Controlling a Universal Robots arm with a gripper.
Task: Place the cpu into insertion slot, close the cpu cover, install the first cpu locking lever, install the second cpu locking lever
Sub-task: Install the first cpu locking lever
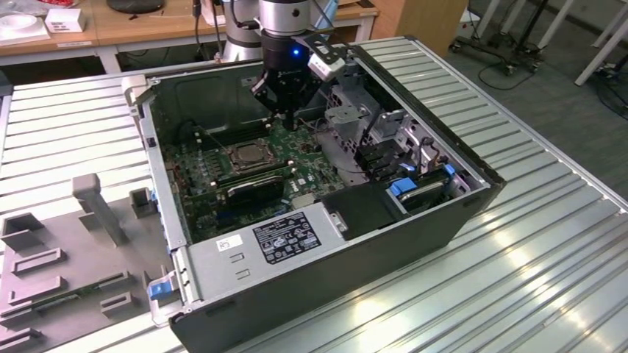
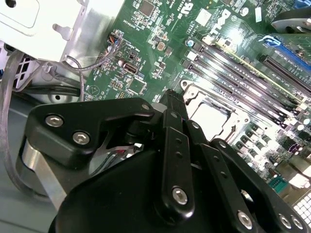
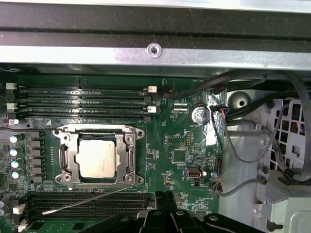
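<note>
Cpu (image 3: 96,158) under lowered cover (image 3: 129,156); both levers (image 3: 87,199) loose; gripper (image 1: 284,115) above board (image 3: 181,127), fingers together, empty.

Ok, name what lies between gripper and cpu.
In the first wrist view, green motherboard, a thin metal lever's end and the cpu cover's rim separate the gripper from the cpu.

The cpu (image 3: 96,158) has a dull, silvery-grey metal top, framed by the brighter, polished metal of the cpu cover (image 3: 129,156). The green board (image 3: 181,141) has a slick lacquered sheen. The end effector (image 2: 173,97) is matt black with shiny steel screw heads. The case (image 1: 393,246) is dark and matt outside, bare grey sheet metal within. The ribbed metal worktop (image 1: 549,250) gleams.
</note>
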